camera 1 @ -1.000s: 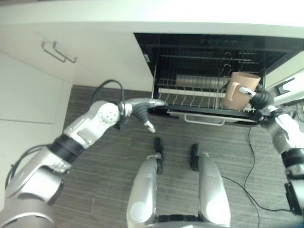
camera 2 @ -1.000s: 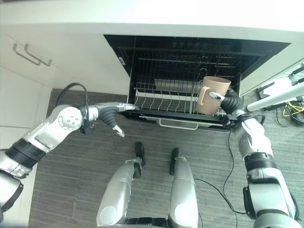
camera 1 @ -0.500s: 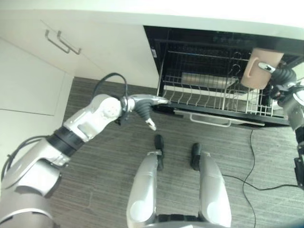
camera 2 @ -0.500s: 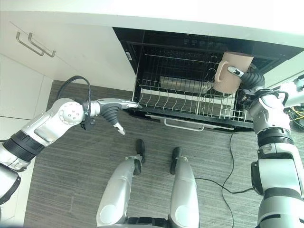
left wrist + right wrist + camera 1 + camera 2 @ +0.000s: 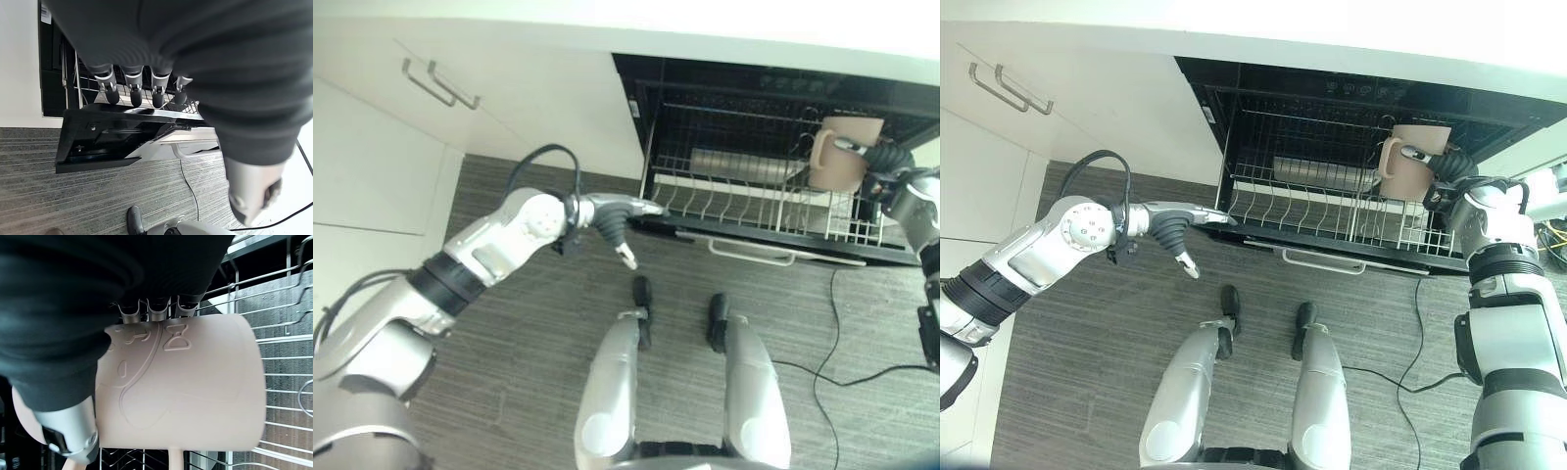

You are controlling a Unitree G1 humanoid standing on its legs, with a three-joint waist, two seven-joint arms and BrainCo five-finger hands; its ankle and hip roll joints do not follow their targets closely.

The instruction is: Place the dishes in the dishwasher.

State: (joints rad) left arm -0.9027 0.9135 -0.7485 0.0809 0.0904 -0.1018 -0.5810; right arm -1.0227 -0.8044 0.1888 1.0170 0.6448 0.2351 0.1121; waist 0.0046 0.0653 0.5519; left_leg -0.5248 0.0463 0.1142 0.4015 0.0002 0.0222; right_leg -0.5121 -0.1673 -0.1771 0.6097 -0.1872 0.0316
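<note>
A beige mug point(image 5: 840, 157) with a handle hangs over the right end of the pulled-out wire rack point(image 5: 754, 201) of the open dishwasher point(image 5: 1351, 108). My right hand point(image 5: 1442, 168) is shut on the mug point(image 5: 190, 382), fingers and thumb curled round its body. A metal bowl-like dish point(image 5: 739, 164) lies at the back of the rack. My left hand point(image 5: 612, 217) reaches to the rack's left front corner, fingers straight with their tips point(image 5: 132, 93) on the rack's edge, thumb hanging down.
White cabinet fronts with bar handles point(image 5: 440, 83) stand to the left of the dishwasher. A white countertop point(image 5: 1332, 29) runs above. The rack's front handle point(image 5: 1322, 259) sticks out over grey striped floor point(image 5: 529, 323).
My right hand has moved the mug further back over the right end of the rack. The left hand has stayed at the rack's corner.
</note>
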